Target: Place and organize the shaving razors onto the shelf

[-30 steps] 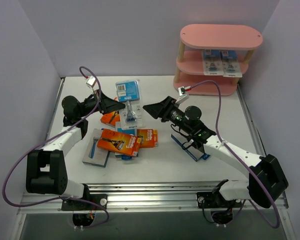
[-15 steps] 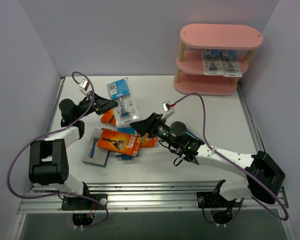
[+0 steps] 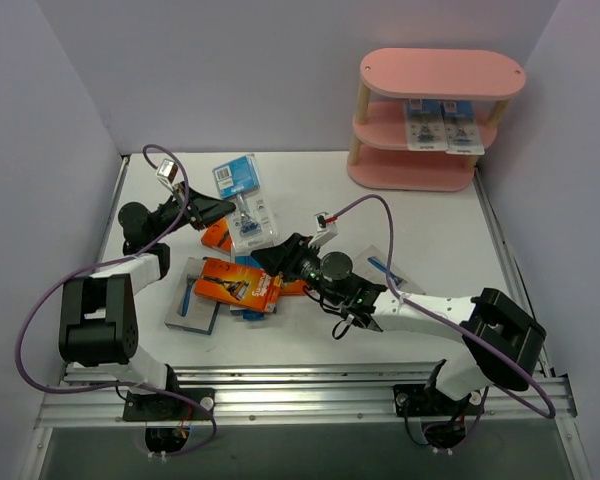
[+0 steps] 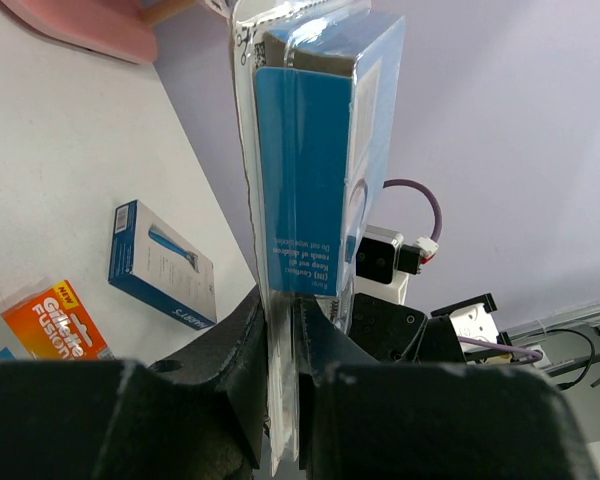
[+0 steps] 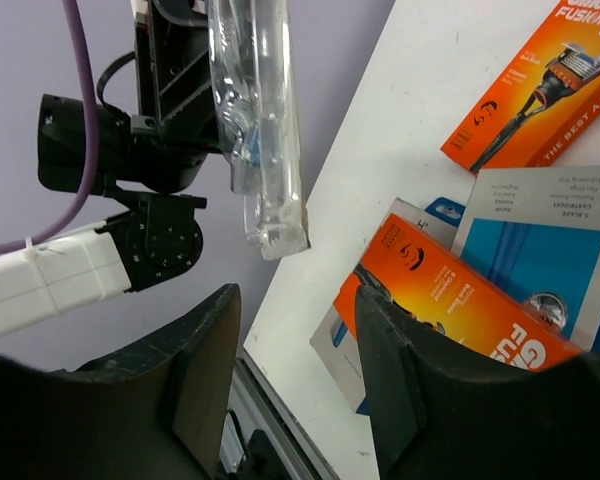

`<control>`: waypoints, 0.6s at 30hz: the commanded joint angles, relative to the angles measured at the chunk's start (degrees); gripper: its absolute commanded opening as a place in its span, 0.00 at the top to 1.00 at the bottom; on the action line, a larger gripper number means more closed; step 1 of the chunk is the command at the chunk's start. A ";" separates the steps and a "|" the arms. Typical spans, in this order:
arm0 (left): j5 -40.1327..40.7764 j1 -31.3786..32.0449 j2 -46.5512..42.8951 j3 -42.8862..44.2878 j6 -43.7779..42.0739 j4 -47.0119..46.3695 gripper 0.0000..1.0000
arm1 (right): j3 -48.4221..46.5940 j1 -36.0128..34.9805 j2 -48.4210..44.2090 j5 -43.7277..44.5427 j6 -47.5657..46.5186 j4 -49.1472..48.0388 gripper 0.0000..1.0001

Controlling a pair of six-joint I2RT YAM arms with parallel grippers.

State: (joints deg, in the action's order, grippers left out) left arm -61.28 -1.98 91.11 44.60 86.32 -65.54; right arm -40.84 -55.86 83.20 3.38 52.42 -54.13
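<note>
Blister pack clamped upright between left jaws, right jaws apart nearby

Pale lavender walls on three sides, white tabletop — evenly lit, metal rail along near edge

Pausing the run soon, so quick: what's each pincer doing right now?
Left pincer: closed on the clear blister razor pack.
Right pincer: open, holding nothing.
</note>
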 commanded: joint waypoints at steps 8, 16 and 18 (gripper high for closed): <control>1.33 -0.40 1.88 -0.92 2.71 -8.55 0.98 | -3.99 -1.89 3.90 7.87 -0.75 -10.56 0.62; 1.69 -0.39 3.54 -1.27 5.43 -12.15 0.98 | -5.21 -2.77 5.13 11.03 -1.97 -12.23 0.67; 1.69 -0.39 3.98 -1.36 6.22 -13.12 0.98 | -5.22 -2.77 5.22 12.26 -1.98 -12.40 0.67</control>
State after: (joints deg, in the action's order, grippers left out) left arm -60.42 -1.98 94.50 43.35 91.22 -71.66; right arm -43.42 -58.00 88.77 11.66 51.92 -61.41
